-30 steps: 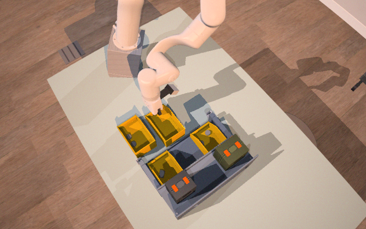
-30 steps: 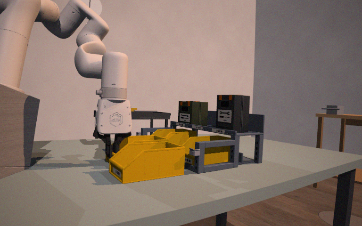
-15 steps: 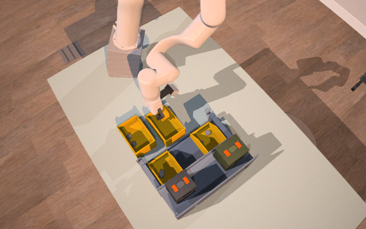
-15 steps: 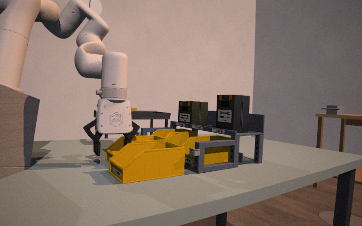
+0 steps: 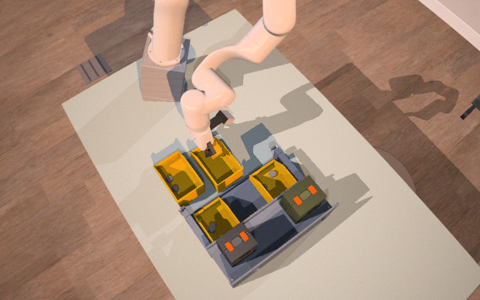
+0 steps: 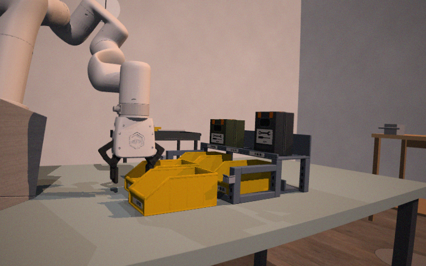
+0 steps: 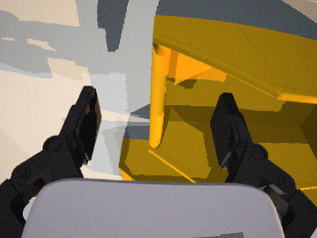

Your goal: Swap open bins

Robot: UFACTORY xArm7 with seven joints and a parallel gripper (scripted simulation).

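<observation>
Removal of the empty bin from the shelf is complete; its place is vacant, between two neighbouring bins. I see the empty bin on the counter, open front towards the arm's base. I cannot confirm clearance between its rear and the shelf. I read the pincer as nearly fully open and holding nothing; its fingers straddle the front wall, one outside, one inside. Remaining, in my judgement: clear the wall, grip the loaded bin, insert it level, release. The loaded bin stands upright beside the empty one: yellow, box-shaped, sides sloping to a low labelled front, two dark round parts inside.
</observation>
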